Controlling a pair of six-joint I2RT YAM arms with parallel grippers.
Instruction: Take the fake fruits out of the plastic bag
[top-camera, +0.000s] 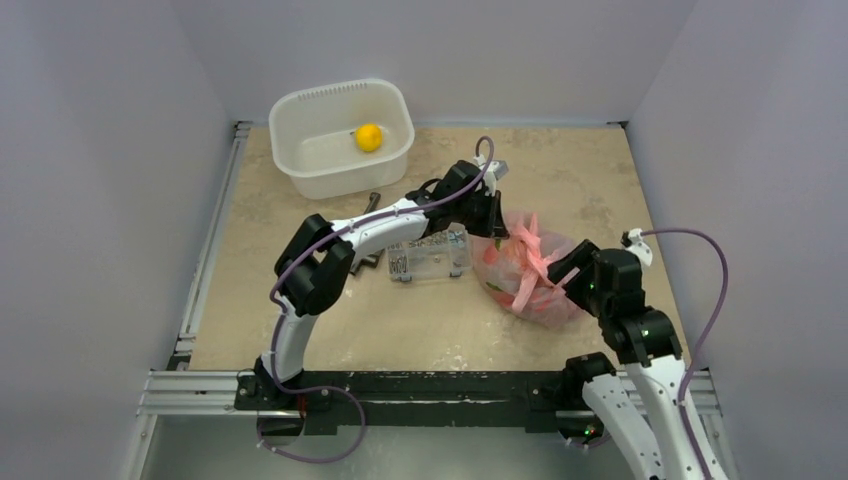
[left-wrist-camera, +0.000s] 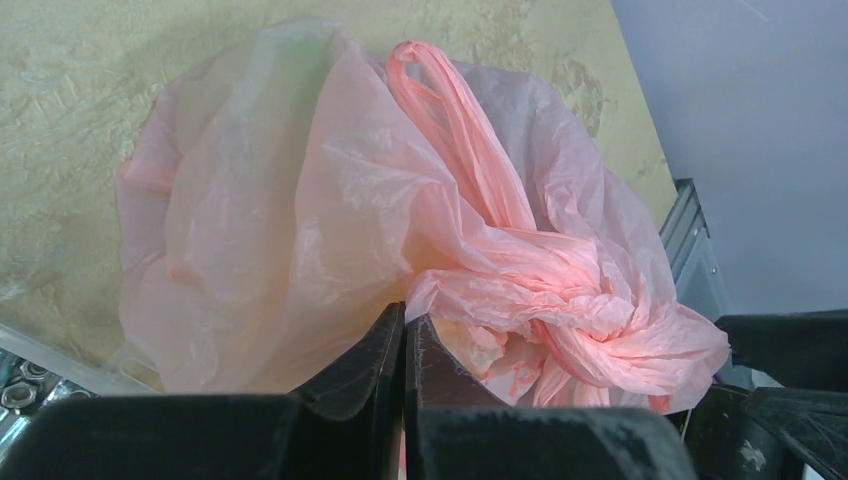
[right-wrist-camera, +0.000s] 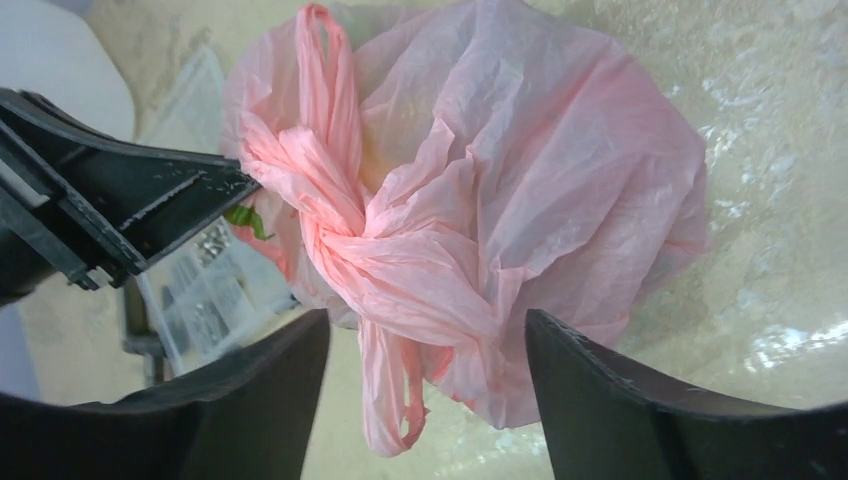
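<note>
Top external: fruits (top-camera: 535, 300) indistinct inside bag (top-camera: 558, 248)

Plastic bag (top-camera: 525, 270) lies on the table (top-camera: 330, 330) right of centre, knotted handles on top; box (top-camera: 428, 255) just left of it; tub (top-camera: 340, 135) at the far left corner, one fake fruit (top-camera: 369, 137) in it. Left gripper (left-wrist-camera: 405, 318) at the bag's far-left side, tips pinched together on the film; right gripper (right-wrist-camera: 425, 325) at its near-right side, jaws apart on either side of the knot.

Robot lab cell — blank grey walls (top-camera: 90, 150), rail-framed tabletop (top-camera: 590, 180)
</note>
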